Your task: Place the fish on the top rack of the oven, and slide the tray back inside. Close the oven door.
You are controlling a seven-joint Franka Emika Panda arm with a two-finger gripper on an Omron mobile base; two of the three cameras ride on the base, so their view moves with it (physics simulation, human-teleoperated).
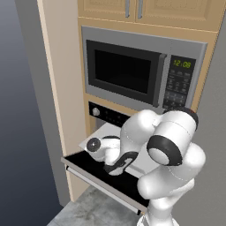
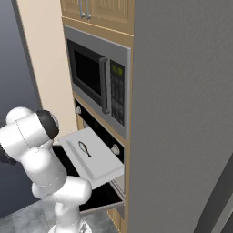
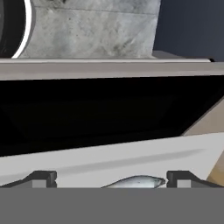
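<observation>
Spread wide, the hand (image 3: 111,177) holds nothing; in the hand view its two dark fingertips (image 3: 41,178) stand far apart at the bottom, and the fish (image 3: 135,181) lies between them, free of both, on the pale tray (image 3: 109,159); beyond the tray is the black oven door (image 3: 87,109), then its pale edge, then grey speckled floor (image 3: 87,26). In the right base view the fish (image 2: 84,149) lies small and dark near the middle of the tray (image 2: 98,166), which is pulled well out of the oven (image 2: 98,132) and juts over the door (image 2: 102,198); the door hangs open, roughly level, below the tray; a silver knob (image 2: 115,149) shows on the oven's black strip beside the tray. In the left base view the arm's white bulk covers most of the tray (image 1: 95,134); the hand (image 1: 118,165) is low over the door (image 1: 88,165), near the tray's front edge, though its fingers are hard to make out there; the door's front edge carries a long silver bar handle (image 1: 101,187). Above the oven sits a microwave (image 1: 132,73) with green digits, set in pale wooden cabinets (image 1: 62,88).
</observation>
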